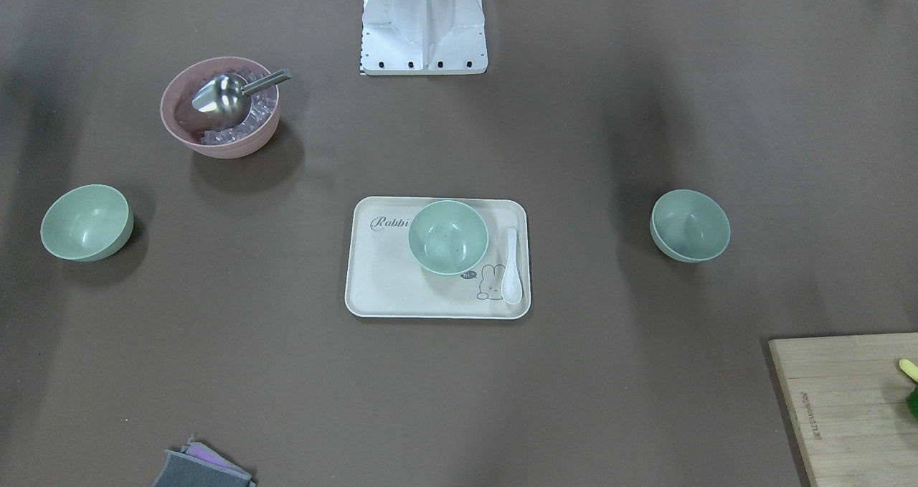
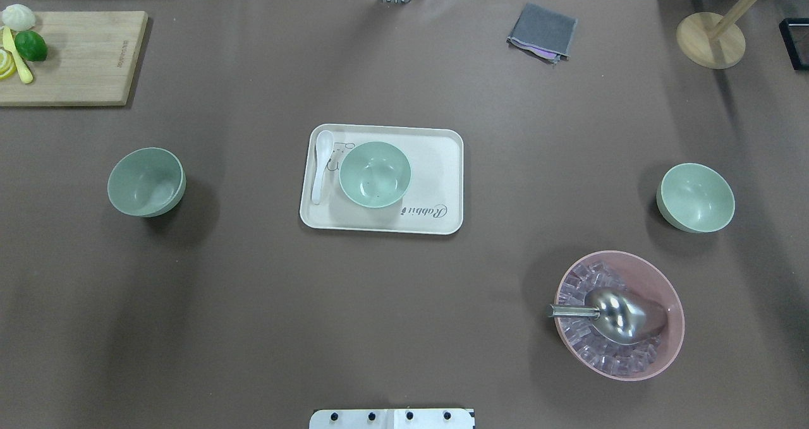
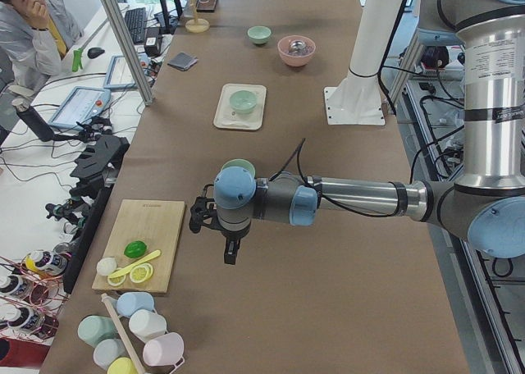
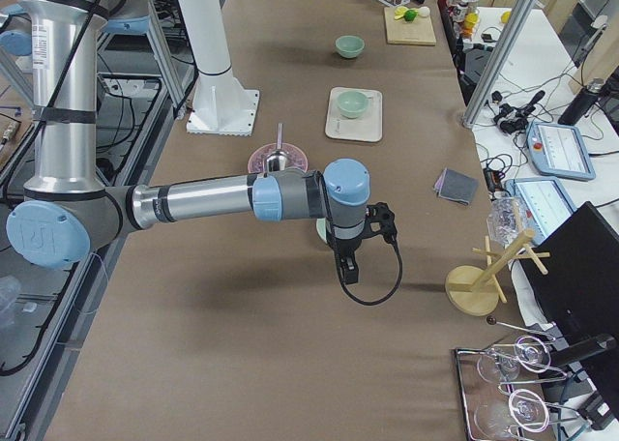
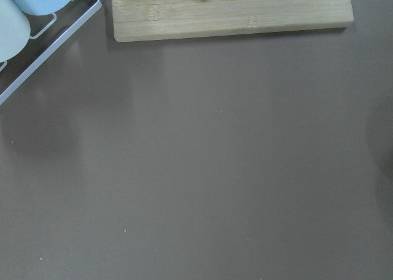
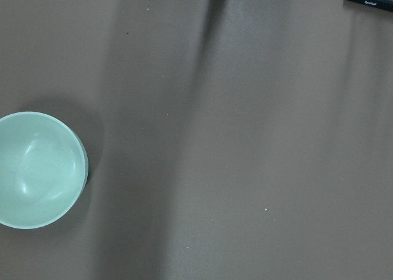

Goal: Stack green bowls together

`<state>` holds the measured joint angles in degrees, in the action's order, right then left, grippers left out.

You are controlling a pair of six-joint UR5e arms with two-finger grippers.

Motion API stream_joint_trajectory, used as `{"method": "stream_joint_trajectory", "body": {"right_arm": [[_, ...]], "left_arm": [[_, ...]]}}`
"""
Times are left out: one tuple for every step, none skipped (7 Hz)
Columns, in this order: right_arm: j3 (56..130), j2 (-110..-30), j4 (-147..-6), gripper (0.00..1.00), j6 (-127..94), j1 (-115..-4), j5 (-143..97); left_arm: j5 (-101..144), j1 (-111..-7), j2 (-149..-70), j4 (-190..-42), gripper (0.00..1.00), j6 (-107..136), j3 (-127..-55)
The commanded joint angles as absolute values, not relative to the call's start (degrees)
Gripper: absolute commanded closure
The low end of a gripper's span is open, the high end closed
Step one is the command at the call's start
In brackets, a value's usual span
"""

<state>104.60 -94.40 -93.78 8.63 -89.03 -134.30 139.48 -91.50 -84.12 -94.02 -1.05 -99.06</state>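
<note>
left end effector (image 3: pixel 232 257), right end effector (image 4: pixel 346 273): side-views only, open/closed state unclear, both empty, above the table; green bowls (image 2: pixel 146 182) (image 2: pixel 375 174) (image 2: pixel 695 198) apart

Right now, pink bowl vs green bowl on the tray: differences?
Pink bowl is larger than the green bowl. Pink bowl holds ice and a metal scoop; green bowl is empty. Pink bowl sits on the table, green bowl on the tray. Both round, upright.

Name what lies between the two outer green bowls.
The cream tray, carrying the third green bowl and a white spoon, as the overhead view shows.
</note>
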Motion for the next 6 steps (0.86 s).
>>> {"method": "stream_joint_trajectory", "body": {"right_arm": [[104.5, -94.4, -93.8, 0.00, 8.6, -89.0, -134.3], [104.6, -94.4, -93.8, 0.00, 8.6, -89.0, -134.3], [104.6, -94.4, -93.8, 0.00, 8.6, -89.0, -134.3], [104.6, -94.4, -93.8, 0.00, 8.6, -89.0, -134.3], [104.6, -94.4, -93.8, 0.00, 8.7, -89.0, -134.3], [104.8, -94.1, -93.7, 0.00, 8.7, -89.0, -134.3]], "left_arm": [[139.6, -91.5, -83.8, -94.6, 0.01, -1.0, -99.1], [139.5, -91.5, -83.8, -95.1, 0.01, -1.0, -99.1], [139.5, -91.5, -83.8, -95.2, 0.01, -1.0, -99.1], [139.5, -91.5, -83.8, -95.1, 0.01, -1.0, -99.1], [139.4, -91.5, -83.8, -95.3, 0.01, -1.0, -98.8], [138.8, -91.5, -84.1, -95.0, 0.01, -0.9, -98.4]]}}
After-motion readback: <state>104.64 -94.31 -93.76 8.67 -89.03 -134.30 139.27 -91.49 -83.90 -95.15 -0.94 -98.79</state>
